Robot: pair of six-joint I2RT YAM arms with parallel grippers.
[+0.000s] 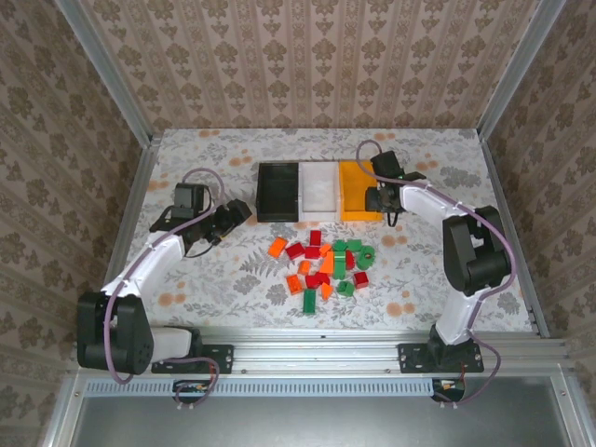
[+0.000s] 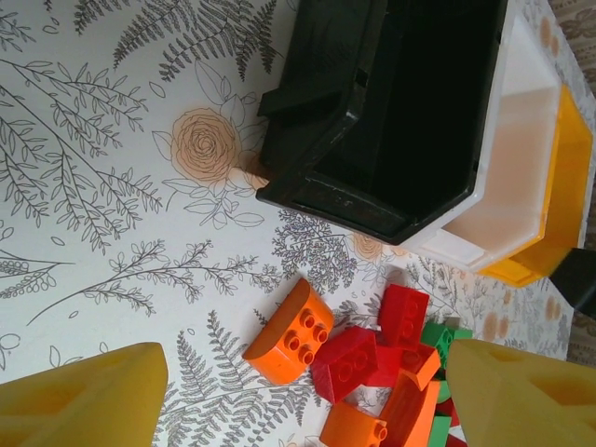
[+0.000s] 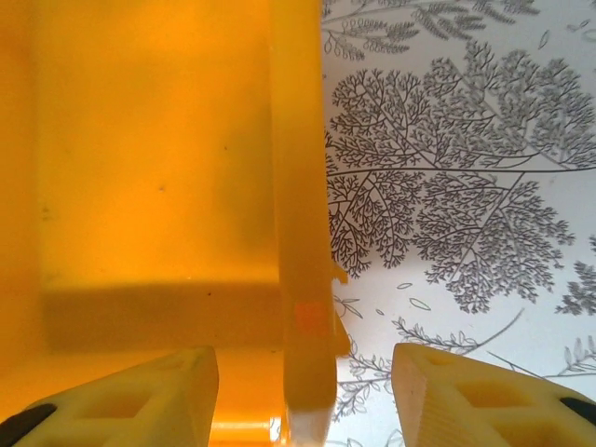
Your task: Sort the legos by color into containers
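Three bins stand in a row at the table's middle back: black (image 1: 277, 191), white (image 1: 318, 189) and orange-yellow (image 1: 356, 191). In front of them lies a loose heap of red, orange and green legos (image 1: 326, 265). My left gripper (image 1: 237, 212) is open, left of the black bin. In the left wrist view its fingers (image 2: 84, 396) stand wide apart above an orange brick (image 2: 291, 332) and a red brick (image 2: 346, 361). My right gripper (image 3: 303, 400) is open and straddles the orange-yellow bin's right wall (image 3: 303, 233), one finger inside and one outside, not touching it.
The table has a floral cloth (image 1: 223, 279). Metal frame posts (image 1: 140, 177) and patterned walls enclose it on three sides. The black bin (image 2: 391, 112), white bin (image 2: 507, 177) and orange-yellow bin (image 2: 559, 214) lie just beyond the left gripper.
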